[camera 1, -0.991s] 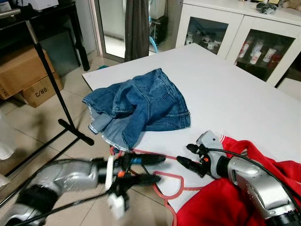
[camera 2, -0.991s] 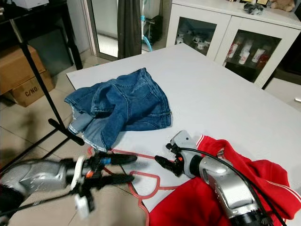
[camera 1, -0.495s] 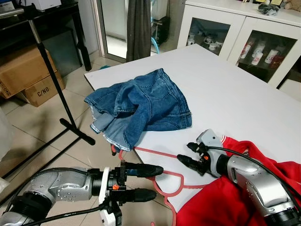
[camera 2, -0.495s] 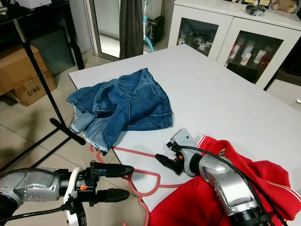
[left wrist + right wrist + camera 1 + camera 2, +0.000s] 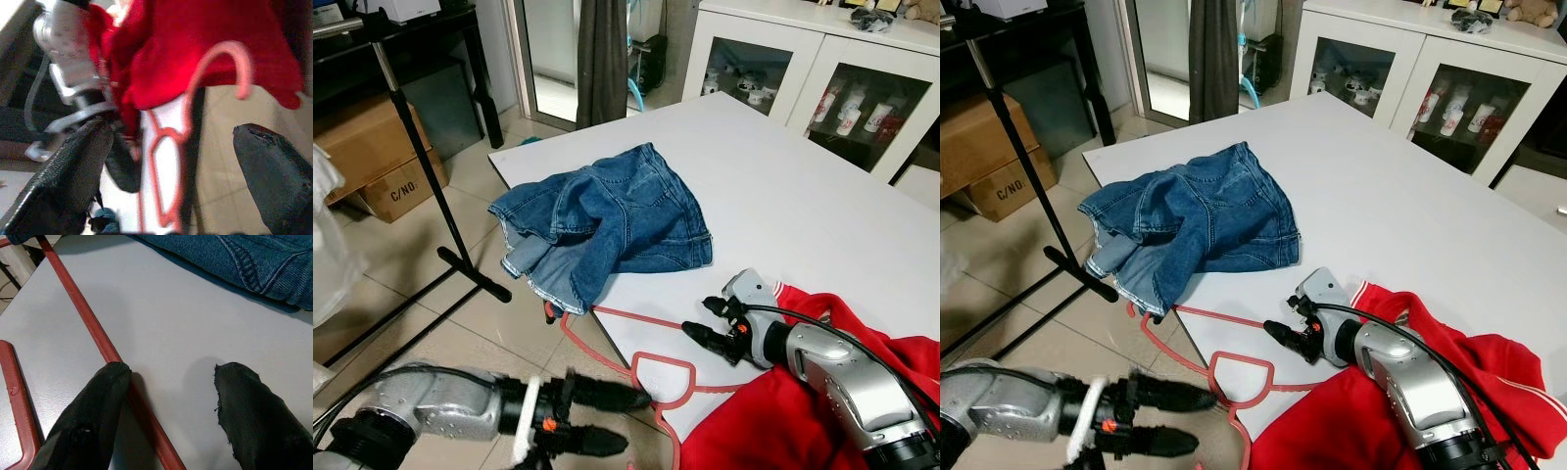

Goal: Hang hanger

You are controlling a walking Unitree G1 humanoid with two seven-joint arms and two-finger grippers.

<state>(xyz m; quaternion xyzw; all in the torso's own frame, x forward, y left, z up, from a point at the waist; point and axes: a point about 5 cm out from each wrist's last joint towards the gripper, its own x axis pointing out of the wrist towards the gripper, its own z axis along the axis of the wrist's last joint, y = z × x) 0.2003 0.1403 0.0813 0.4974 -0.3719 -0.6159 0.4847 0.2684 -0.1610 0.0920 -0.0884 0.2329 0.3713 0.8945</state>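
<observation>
Left eye view showed the red hanger [image 5: 641,367] lying at the near edge of the white table [image 5: 803,206], its hook [image 5: 553,318] reaching past the table's left edge over the tiled floor [image 5: 391,264]. The right gripper [image 5: 703,323] rested on the table with its fingers spread wide, one finger touching the hanger's straight bar [image 5: 105,350], nothing clamped. The left gripper [image 5: 607,416] hung below the table edge, blurred, fingers wide apart and empty, near the hanger. A red garment [image 5: 783,411] lay at the near right, under the right arm. Blue denim shorts [image 5: 607,220] lay crumpled at the table's left edge. A cardboard box [image 5: 396,186] on the far left read "C/NO", beside a black rack stand [image 5: 431,186].
</observation>
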